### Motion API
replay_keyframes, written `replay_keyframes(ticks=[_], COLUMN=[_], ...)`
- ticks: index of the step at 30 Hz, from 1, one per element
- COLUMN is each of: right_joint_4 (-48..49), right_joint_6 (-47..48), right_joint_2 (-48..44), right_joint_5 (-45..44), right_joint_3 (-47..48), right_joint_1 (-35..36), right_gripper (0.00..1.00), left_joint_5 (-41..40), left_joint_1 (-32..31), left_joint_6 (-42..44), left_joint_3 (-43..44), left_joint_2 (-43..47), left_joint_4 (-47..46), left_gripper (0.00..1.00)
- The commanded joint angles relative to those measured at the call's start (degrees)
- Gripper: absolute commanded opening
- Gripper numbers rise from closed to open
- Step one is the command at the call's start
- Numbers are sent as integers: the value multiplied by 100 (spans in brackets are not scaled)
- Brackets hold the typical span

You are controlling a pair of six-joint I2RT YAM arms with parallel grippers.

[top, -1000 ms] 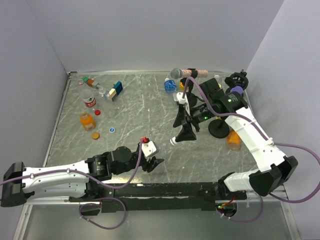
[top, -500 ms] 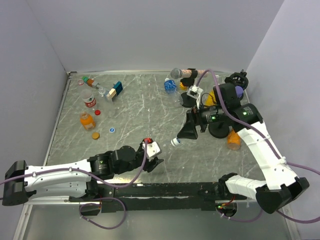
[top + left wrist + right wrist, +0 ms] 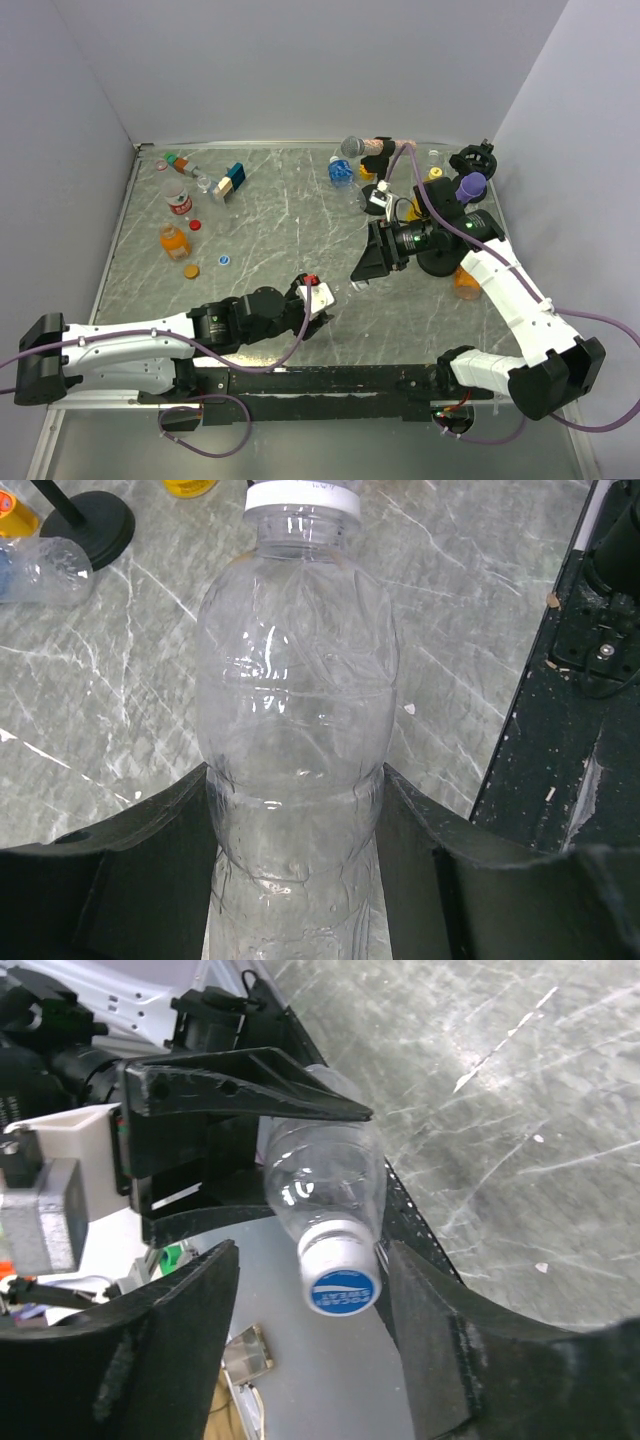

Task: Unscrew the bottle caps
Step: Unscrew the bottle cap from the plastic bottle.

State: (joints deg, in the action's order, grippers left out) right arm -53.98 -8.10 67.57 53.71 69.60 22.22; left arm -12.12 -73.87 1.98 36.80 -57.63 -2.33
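Left arm [image 3: 130, 345] has pushed further out over the table [image 3: 270, 220] since a second ago. Your right arm [image 3: 510, 290] has swung its wrist back in line with it. Left gripper [image 3: 295, 855] is clamped on the clear bottle [image 3: 295, 700], held in the air near the front edge, neck toward the right gripper [image 3: 312, 1260]. Right jaws are closing and straddle the white cap [image 3: 340, 1280], which is still screwed on. One finger [image 3: 170, 1350] stands clear of it.

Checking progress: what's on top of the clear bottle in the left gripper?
A white cap sits on the neck of the bottle. The threads under it are covered.
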Motion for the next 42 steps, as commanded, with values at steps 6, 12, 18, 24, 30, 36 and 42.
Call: replay_keyframes(ticks=[6,12,18,24,30,36,42], right_joint_4=[10,-139,-131,-131,-612,-2132,-1678], right_joint_6=[-7,89,124,229,2122,5600,7234], right_joint_2=[2,89,133,186,326,740,353], right_joint_5=[157,17,16,148,1112,1353,1098], right_joint_3=[-34,27,27,150,649,1476,1038], right_joint_1=[2,2,-7,2,11,484,608], right_gripper=[61,61,59,29,16,14,19], left_joint_5=[-185,-300,-379,-370,-81,517,527], left_joint_1=[-23,-23,-23,-23,-14,39,56], left_joint_6=[66,22,4,-4,-4,-154,-154], left_joint_3=[293,223,153,126,-23,-208,-296], left_joint_2=[-30,85,208,182,234,410,612], left_joint_4=[-207,-224,-233,-251,-373,-470,-383], left_gripper=[1,1,1,1,1,1,1])
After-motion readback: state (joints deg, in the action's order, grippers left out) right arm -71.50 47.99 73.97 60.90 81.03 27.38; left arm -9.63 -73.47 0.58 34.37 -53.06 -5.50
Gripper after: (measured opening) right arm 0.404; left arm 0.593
